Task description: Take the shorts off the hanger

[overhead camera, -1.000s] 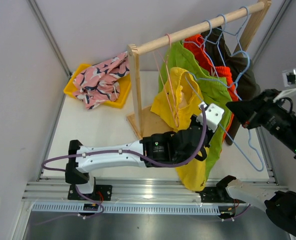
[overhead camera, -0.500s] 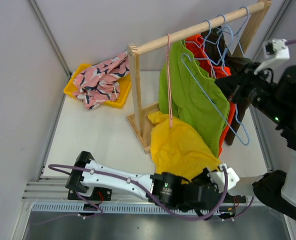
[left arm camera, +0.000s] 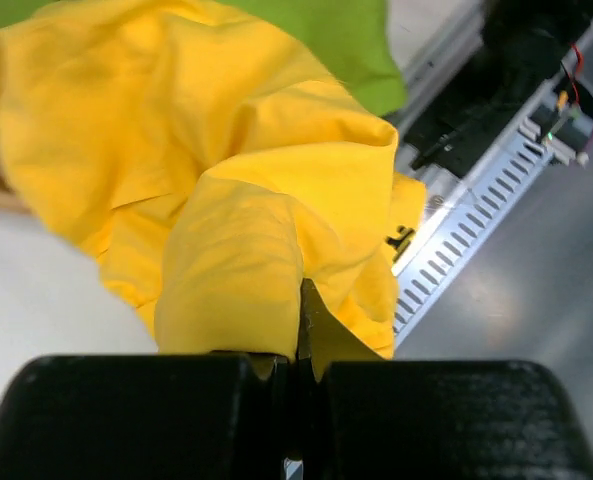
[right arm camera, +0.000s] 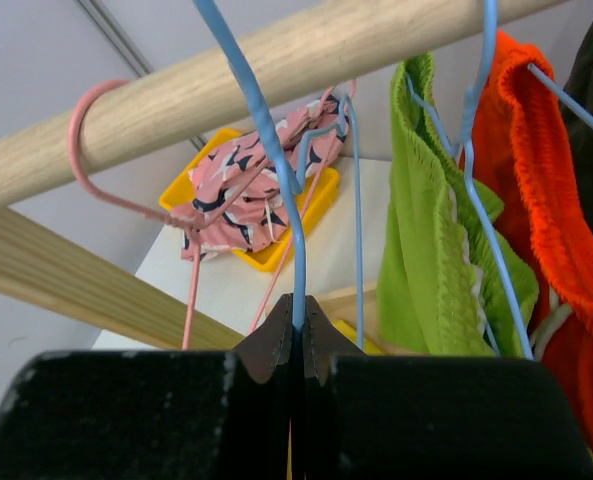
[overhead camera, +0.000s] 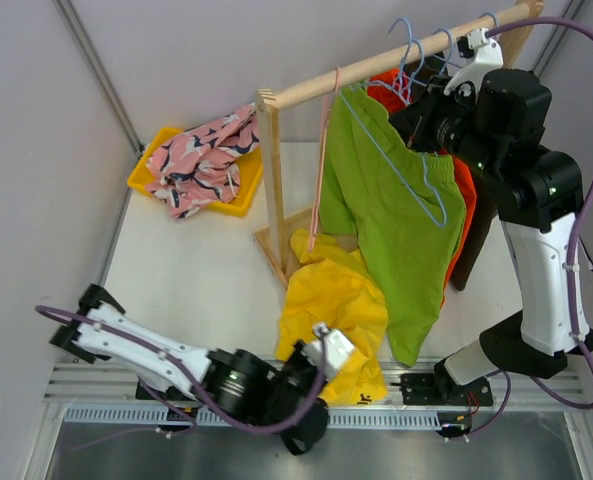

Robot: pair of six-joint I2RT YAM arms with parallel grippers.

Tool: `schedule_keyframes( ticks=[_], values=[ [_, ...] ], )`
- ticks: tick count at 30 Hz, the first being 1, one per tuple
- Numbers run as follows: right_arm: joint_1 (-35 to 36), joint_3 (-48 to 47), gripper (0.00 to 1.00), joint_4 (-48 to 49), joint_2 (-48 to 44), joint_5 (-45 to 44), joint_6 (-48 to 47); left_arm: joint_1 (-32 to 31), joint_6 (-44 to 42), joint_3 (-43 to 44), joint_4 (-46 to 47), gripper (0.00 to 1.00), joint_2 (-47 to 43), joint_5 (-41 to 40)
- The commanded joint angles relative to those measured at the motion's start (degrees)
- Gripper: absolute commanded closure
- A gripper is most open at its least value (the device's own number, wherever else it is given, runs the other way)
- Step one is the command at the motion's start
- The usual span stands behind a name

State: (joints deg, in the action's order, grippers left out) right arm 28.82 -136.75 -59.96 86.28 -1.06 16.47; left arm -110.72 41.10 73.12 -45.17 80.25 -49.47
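Your left gripper (left arm camera: 298, 345) clamped on the yellow shorts (left arm camera: 176, 150), these heaped on the table (overhead camera: 206, 270), your right gripper (right arm camera: 296, 325) pinching a blue hanger (right arm camera: 266, 150) just under the rod (right arm camera: 276, 60), green shorts (overhead camera: 391, 220) and orange shorts (overhead camera: 463, 215) hanging there, pink shorts (overhead camera: 201, 155) in the bin (overhead camera: 139, 170)

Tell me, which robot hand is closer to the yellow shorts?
Left. The left gripper pinches the yellow shorts; the right gripper is up at the rail, holding a blue hanger.
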Motion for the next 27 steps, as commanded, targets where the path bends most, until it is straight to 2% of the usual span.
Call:
schedule_keyframes(
  ticks=[1,5,8,11,14,16,17,18,19,20,21,22,25,26,27],
  values=[
    [-1.04,0.33,1.0,6.96,0.99,3.61,0.23,0.15,15.64,-2.02,-12.26,1.0,-10.96,-8.17],
    [-1.22,6.22,1.0,9.42,0.29,5.27,0.4,0.24,24.45,0.17,-27.58,1.0,-14.76,-12.31],
    [-1.22,10.7,1.0,9.95,-1.37,5.45,0.32,0.24,29.46,5.51,-38.21,1.0,-16.44,-15.47],
    [-1.31,15.79,1.0,11.1,-4.45,5.19,0.32,1.55,25.79,8.42,-39.03,1.0,-19.85,-17.66],
    [-1.48,19.49,1.0,11.1,-6.99,4.84,0.14,5.85,21.05,12.02,-38.68,1.0,-22.67,-19.95],
    [-1.57,21.16,1.0,10.92,-8.31,4.58,0.23,10.66,12.81,12.92,-35.98,1.0,-23.9,-20.49],
    [-1.57,22.04,1.0,10.92,-9.54,4.58,0.23,12.61,8.25,12.57,-28.73,1.0,-24.61,-20.05],
    [-1.57,23.53,1.0,10.92,-10.07,4.49,0.23,16.98,-1.8,12.14,-24.14,1.0,-26.44,-19.18],
    [-1.66,24.24,0.99,10.83,-10.69,4.49,0.32,19.2,-6.86,11.52,-19.91,1.0,-27.59,-17.86],
    [-1.66,24.94,0.92,10.66,-11.56,4.49,0.32,21.66,-11.09,9.69,-11.61,1.0,-28.73,-16.37],
    [-1.57,26.17,0.79,10.48,-11.92,4.4,0.32,26.47,-18.53,9.15,-7.96,1.0,-31.09,-13.22],
    [-1.66,26.62,0.43,10.31,-12.19,4.4,0.06,29.21,-21.21,8.88,-5.4,1.0,-31.99,-11.54],
    [-1.57,27.94,0.01,9.52,-13.24,3.53,0.06,41.52,-28.96,9.75,0.42,1.0,-32.7,-4.34],
    [-1.66,28.2,0.01,9.08,-13.5,3.26,-0.21,44.77,-31.41,12.02,1.21,1.0,-32.18,-2.23],
    [-1.66,28.46,0.01,8.99,-13.94,3.0,-0.3,51.06,-32.48,12.91,1.57,1.0,-31.3,-0.03]
  ],
)
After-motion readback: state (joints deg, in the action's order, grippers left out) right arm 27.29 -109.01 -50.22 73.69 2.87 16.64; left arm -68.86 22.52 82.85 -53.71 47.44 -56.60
